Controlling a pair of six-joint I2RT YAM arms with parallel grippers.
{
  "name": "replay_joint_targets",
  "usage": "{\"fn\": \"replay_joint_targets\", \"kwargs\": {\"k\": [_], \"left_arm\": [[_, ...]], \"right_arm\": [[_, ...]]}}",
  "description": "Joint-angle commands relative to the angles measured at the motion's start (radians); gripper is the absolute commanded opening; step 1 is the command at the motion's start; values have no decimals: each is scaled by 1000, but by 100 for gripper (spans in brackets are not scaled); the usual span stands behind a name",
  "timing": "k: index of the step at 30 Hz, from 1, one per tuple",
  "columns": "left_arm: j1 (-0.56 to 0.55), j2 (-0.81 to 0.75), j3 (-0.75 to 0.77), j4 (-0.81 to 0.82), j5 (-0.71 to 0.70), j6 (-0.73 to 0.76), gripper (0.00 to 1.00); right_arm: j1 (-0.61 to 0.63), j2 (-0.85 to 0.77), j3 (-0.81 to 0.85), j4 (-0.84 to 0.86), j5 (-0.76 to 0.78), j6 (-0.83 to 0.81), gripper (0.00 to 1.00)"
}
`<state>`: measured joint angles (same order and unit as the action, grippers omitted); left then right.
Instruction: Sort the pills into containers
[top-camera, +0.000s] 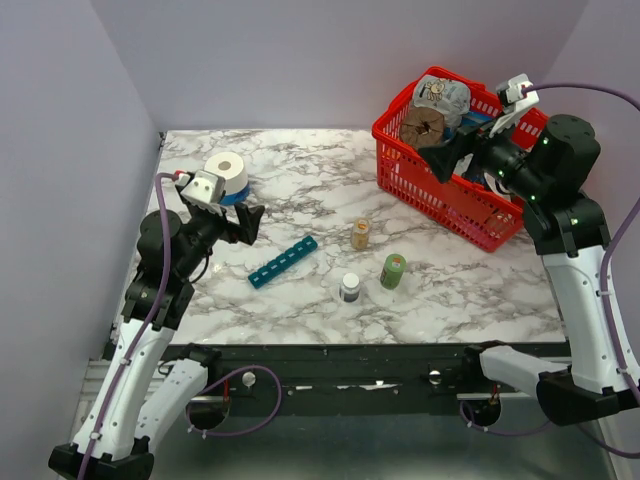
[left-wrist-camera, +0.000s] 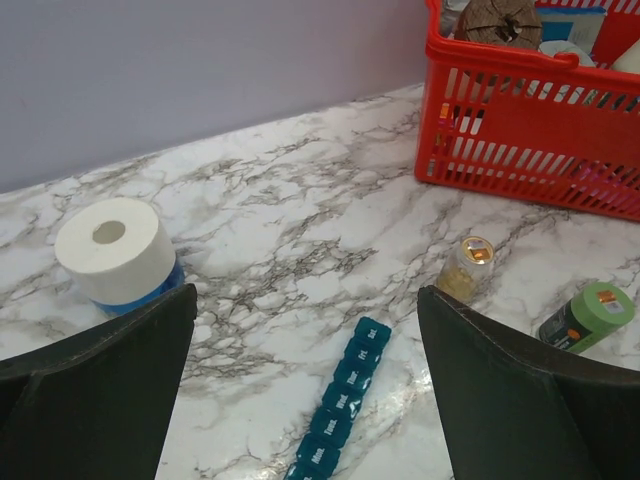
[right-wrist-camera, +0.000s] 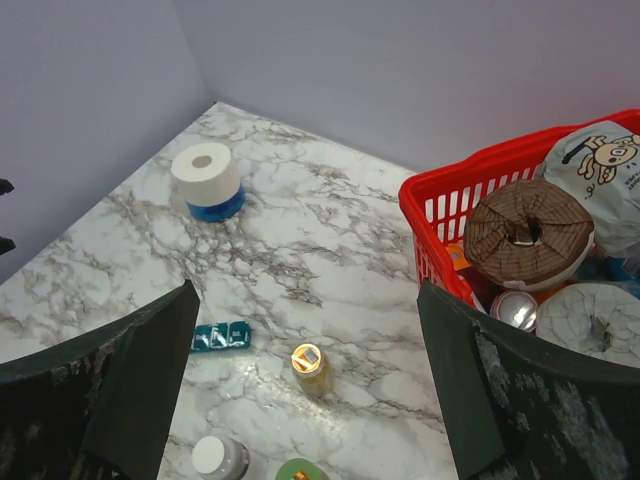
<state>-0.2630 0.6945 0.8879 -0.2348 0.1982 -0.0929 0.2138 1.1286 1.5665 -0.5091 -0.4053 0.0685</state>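
Observation:
The teal-blue pill organiser (top-camera: 283, 262) lies slantwise on the marble table, lids shut, and also shows in the left wrist view (left-wrist-camera: 345, 400). Three pill bottles stand to its right: an amber one (top-camera: 360, 234), a green one (top-camera: 392, 271) and a white-capped one (top-camera: 349, 288). No loose pills show. My left gripper (top-camera: 248, 222) is open and empty, hovering just left of and above the organiser (left-wrist-camera: 307, 295). My right gripper (top-camera: 442, 153) is open and empty, raised over the red basket's near-left side (right-wrist-camera: 307, 290). The right wrist view shows the amber bottle (right-wrist-camera: 310, 368) and one end of the organiser (right-wrist-camera: 220, 336).
A red plastic basket (top-camera: 395, 175) with packaged goods stands at the back right. A toilet roll (top-camera: 226, 177) on a blue base stands at the back left. Grey walls close in the table on three sides.

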Motion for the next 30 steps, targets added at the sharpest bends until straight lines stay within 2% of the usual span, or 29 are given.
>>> {"fn": "replay_joint_targets", "kwargs": {"k": [1, 8, 9, 11, 12, 13, 15, 16, 25, 30], "left_arm": [[2, -12, -7, -1, 24, 24, 99], [2, -10, -27, 5, 26, 36, 99], [2, -10, -32, 6, 26, 41, 99], [2, -15, -46, 12, 26, 47, 99], [2, -15, -52, 15, 26, 56, 99], [2, -15, -61, 25, 24, 61, 99], [2, -20, -90, 34, 20, 77, 99], [2, -21, -101, 40, 20, 84, 99], [2, -79, -253, 95, 9, 87, 99], [2, -82, -329, 137, 10, 88, 99]], "right_arm": [[-8, 8, 6, 21, -24, -4, 100], [-8, 10, -14, 20, -85, -58, 100], [-8, 10, -23, 17, -134, -79, 100], [-10, 14, -34, -20, -226, -209, 100], [-10, 17, -48, -44, -363, -273, 100], [-8, 20, -63, -64, -415, -373, 100], [-10, 19, -109, -88, -562, -459, 100], [-2, 20, -150, -101, -601, -577, 100], [125, 117, -181, -287, -544, -980, 100], [231, 157, -273, -393, -498, -1202, 100]]}}
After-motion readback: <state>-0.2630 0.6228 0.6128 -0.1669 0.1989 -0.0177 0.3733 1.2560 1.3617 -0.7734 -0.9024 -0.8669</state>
